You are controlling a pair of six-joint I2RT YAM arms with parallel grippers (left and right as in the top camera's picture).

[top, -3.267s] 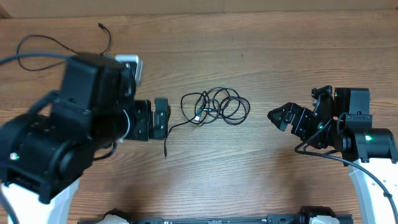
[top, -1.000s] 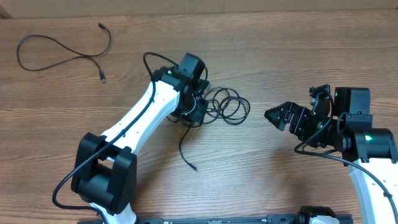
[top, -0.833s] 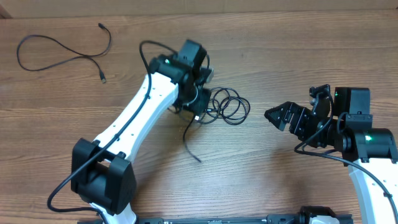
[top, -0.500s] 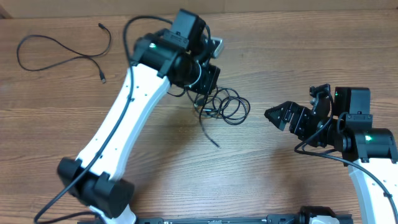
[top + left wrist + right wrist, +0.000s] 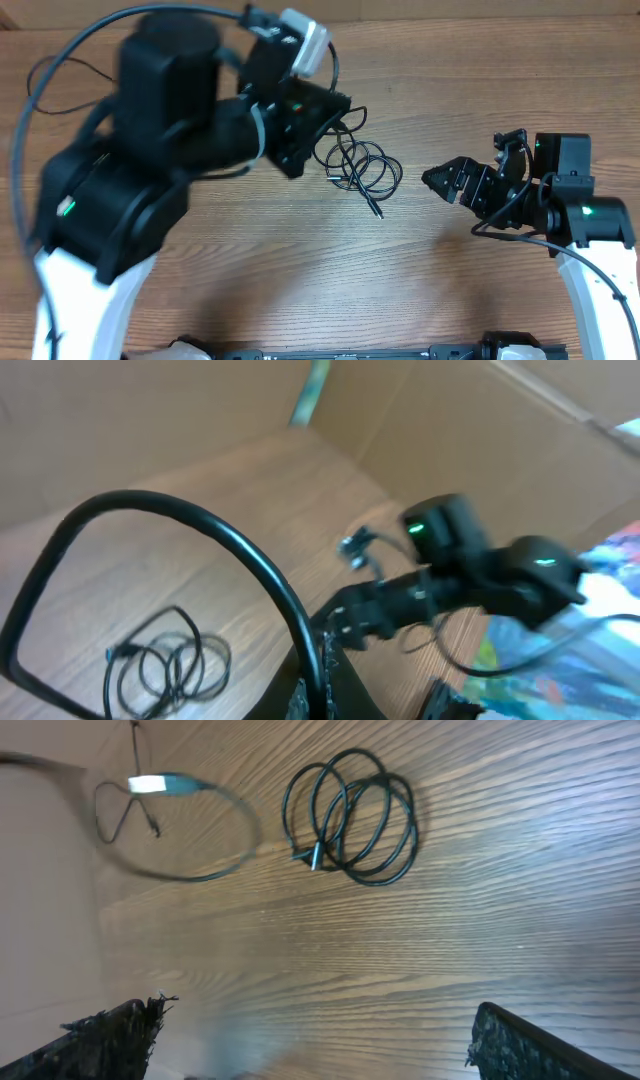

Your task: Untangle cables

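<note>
A small bundle of looped cables [image 5: 362, 167] lies on the wooden table [image 5: 300, 290] at its middle; it also shows in the left wrist view [image 5: 165, 660] and the right wrist view [image 5: 350, 815]. My left gripper [image 5: 318, 118] is raised high over the table's left of centre, shut on one black cable [image 5: 250, 560] that arcs out of the jaws [image 5: 322, 695]. This cable's loose plug end [image 5: 378, 212] trails beside the bundle. My right gripper [image 5: 440, 181] hovers to the right of the bundle, open and holding nothing, its fingertips [image 5: 115, 1025] wide apart.
The big left arm [image 5: 150, 150] covers much of the table's left half and hides most of a separate thin cable [image 5: 70, 63] at the far left. Cardboard walls [image 5: 200, 410] stand behind the table. The right arm's body [image 5: 580, 215] is at the right edge.
The left arm has risen toward the camera, now shut on the cable. The cable's tail end slid up and to the right, up to the bundle. The right arm barely moved.
</note>
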